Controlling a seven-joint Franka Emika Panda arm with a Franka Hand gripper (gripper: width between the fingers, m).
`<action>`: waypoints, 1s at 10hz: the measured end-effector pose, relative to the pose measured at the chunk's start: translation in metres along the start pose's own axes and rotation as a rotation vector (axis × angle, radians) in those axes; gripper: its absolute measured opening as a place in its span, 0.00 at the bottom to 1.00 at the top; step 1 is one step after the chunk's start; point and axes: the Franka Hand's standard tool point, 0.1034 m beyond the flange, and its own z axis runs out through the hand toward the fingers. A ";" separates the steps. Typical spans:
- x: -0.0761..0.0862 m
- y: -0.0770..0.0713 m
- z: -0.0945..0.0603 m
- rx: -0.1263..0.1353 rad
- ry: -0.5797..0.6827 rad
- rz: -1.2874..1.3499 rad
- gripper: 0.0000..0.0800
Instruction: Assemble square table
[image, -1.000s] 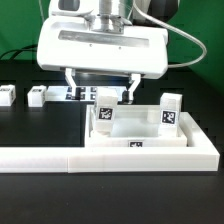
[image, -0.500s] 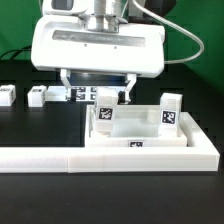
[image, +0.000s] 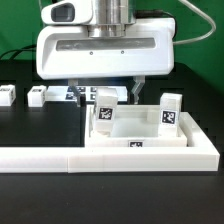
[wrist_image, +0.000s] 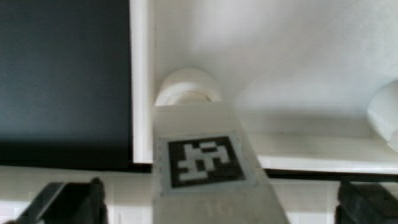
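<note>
The tool (image: 104, 95) hangs over the near corner of the square slab (image: 135, 130), on the exterior view's left. Its two fingers (wrist_image: 68, 203) are spread wide and hold nothing. A white leg (image: 103, 117) stands up between the fingers. In the wrist view there is a gap on each side of the leg (wrist_image: 205, 150), so the fingers do not touch it. The leg has a black square tag on its side, and its foot sits at a round socket (wrist_image: 187, 88) in the corner of the slab (wrist_image: 285, 60). A second leg (image: 171, 110) stands at the slab's near corner on the exterior view's right. The slab lies on the black surface (image: 40, 125), tucked into the corner of the long white barrier (image: 60, 158), which runs along the near side. Two more legs (image: 8, 96) (image: 38, 96) sit on the surface, far back on the exterior view's left, well apart from the slab. The marker board (image: 60, 94) lies flat just beside them, partly hidden behind the tool.
</note>
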 end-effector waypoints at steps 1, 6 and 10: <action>0.000 0.000 -0.002 0.005 -0.023 -0.003 0.81; 0.001 0.002 -0.002 0.001 -0.019 -0.007 0.48; 0.001 0.002 -0.002 0.001 -0.019 0.028 0.36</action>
